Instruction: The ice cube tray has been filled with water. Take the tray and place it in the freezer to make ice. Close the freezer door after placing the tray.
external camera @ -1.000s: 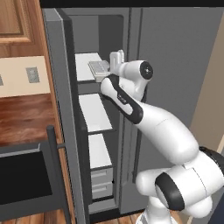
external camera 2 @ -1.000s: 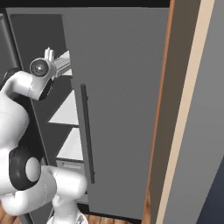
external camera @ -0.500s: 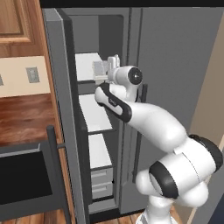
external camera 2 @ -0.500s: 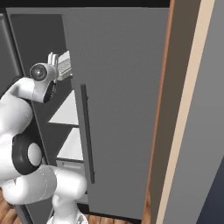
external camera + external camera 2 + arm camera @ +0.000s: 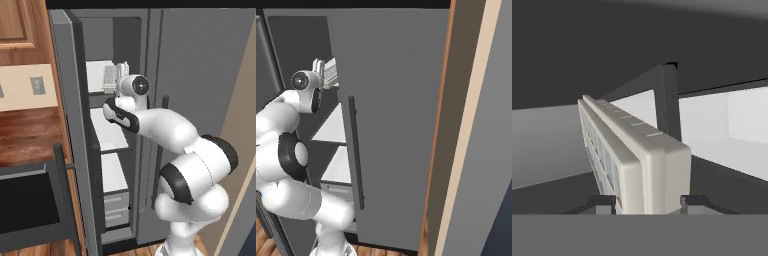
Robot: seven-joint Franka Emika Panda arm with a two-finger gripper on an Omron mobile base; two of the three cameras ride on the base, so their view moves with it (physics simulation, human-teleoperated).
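- No brand, label or readable writing shows on any surface.
- At the far left of the left base view, a wooden cabinet (image 5: 15, 22) hangs above a beige wall with two grey outlet plates (image 5: 37, 85); below them lies a dark wood-grained table (image 5: 27, 135), and lower still a black-fronted oven (image 5: 30, 210) stands with its door let down.
- Next comes the freezer door (image 5: 70, 125), a tall, smooth grey slab swung open and seen edge-on.
- Behind it, the freezer (image 5: 107, 150) shows three flat white shelves stacked one over another, with two pale drawers at the bottom.
- The ice cube tray (image 5: 111, 76) is a white-grey plastic rectangle with a grid of small square cells; it is held up at the level of the top shelf, inside the freezer opening.
- The gripper (image 5: 121, 70) is clenched on the ice cube tray: in the hand view its two dark fingertips (image 5: 602, 202) press either side of the tray's rounded near end, and the tray stands on its edge between them.
- To the right, the plain grey fridge door (image 5: 396, 125) is closed and carries one long black vertical bar handle (image 5: 355, 150).
- A wooden panel edge (image 5: 443, 125) borders it on the far right.
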